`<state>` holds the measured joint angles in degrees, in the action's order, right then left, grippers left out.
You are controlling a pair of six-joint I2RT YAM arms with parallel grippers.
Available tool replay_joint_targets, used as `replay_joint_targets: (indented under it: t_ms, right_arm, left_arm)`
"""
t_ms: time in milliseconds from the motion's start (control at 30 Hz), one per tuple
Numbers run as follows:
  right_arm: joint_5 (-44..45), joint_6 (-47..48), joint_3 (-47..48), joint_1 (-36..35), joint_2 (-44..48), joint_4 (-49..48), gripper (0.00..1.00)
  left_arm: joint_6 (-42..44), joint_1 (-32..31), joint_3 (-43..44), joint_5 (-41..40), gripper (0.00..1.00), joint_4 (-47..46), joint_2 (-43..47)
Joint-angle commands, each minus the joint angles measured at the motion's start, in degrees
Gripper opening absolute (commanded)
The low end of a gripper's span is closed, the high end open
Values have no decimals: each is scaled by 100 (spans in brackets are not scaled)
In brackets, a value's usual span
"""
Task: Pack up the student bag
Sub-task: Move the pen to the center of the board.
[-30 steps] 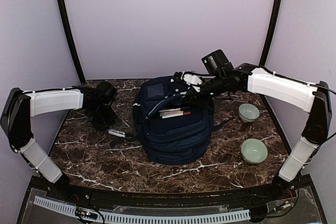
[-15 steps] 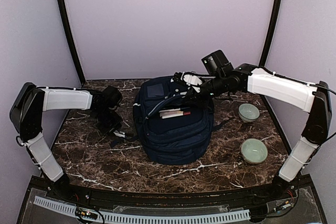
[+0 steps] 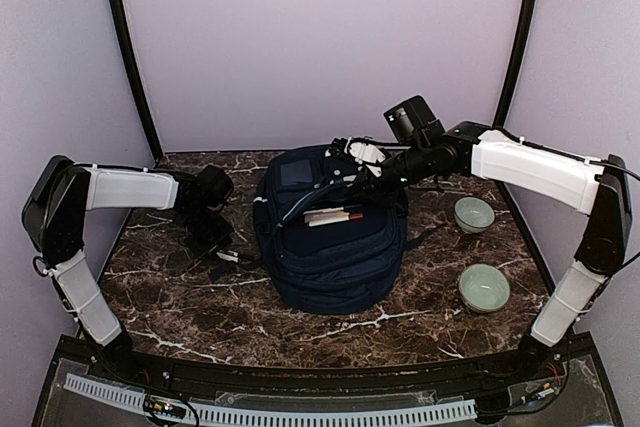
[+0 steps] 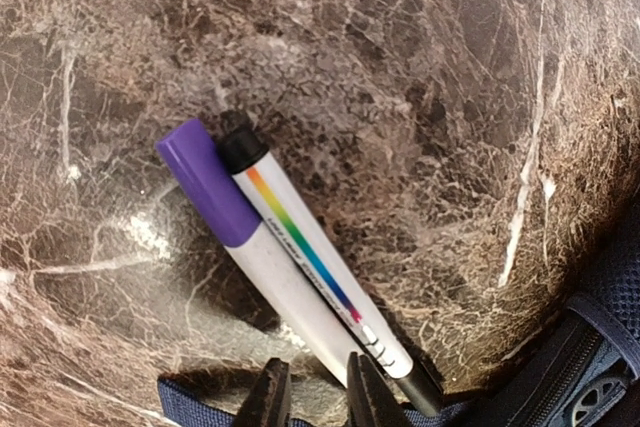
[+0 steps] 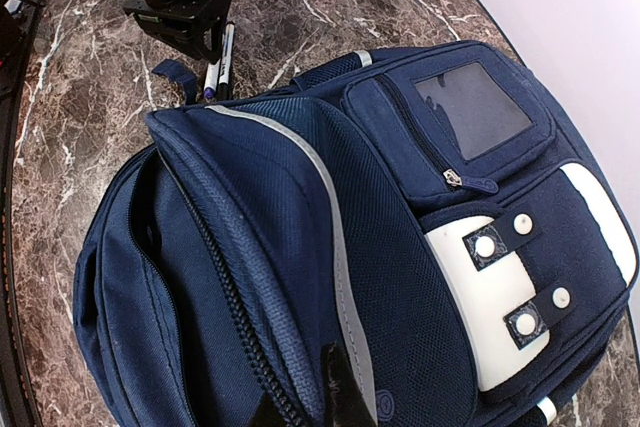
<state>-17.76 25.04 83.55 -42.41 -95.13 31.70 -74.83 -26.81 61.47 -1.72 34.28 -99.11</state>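
The student bag (image 3: 330, 247) lies in the middle of the table, navy with a white buckled patch (image 5: 500, 297). Its main compartment gapes open. My right gripper (image 5: 310, 407) is shut on the edge of the bag's flap by the zipper and holds it up (image 3: 352, 175). Two white markers lie side by side left of the bag, one with a purple cap (image 4: 215, 187) and one with a rainbow stripe (image 4: 320, 277). My left gripper (image 4: 318, 402) hovers just over their near ends, jaws a narrow gap apart. The purple-capped marker's tail ends at that gap, and nothing is gripped.
White and red items (image 3: 330, 215) show inside the open compartment. Two pale green bowls (image 3: 474, 214) (image 3: 484, 287) stand right of the bag. A navy strap end (image 4: 200, 399) lies beside the markers. Purple walls close in the back and sides.
My left arm has swung in toward the bag and brought its gripper down over the markers. The right arm and the bag have not moved.
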Motion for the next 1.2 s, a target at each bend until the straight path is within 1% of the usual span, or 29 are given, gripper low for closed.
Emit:
replay_joint_targets:
  t_ms: [0, 200, 467, 600, 933, 1167]
  right_arm:
    - [-101, 16, 4, -4, 142, -367, 0]
    - [-116, 6, 4, -4, 136, -358, 0]
    - [-131, 10, 4, -4, 119, -361, 0]
    - [-116, 8, -5, -4, 122, -369, 0]
    - [-88, 17, -7, -4, 79, -372, 0]
    - [-133, 9, 21, -4, 17, -342, 0]
  left_arm:
    - [-6, 73, -68, -9, 21, 246, 30]
    - [61, 167, -210, 18, 21, 277, 82]
    - [148, 211, -145, -18, 22, 313, 72]
    - [131, 216, -58, 19, 29, 177, 34]
    - [155, 222, 18, 30, 29, 262, -41]
    - [312, 220, 127, 55, 34, -118, -54]
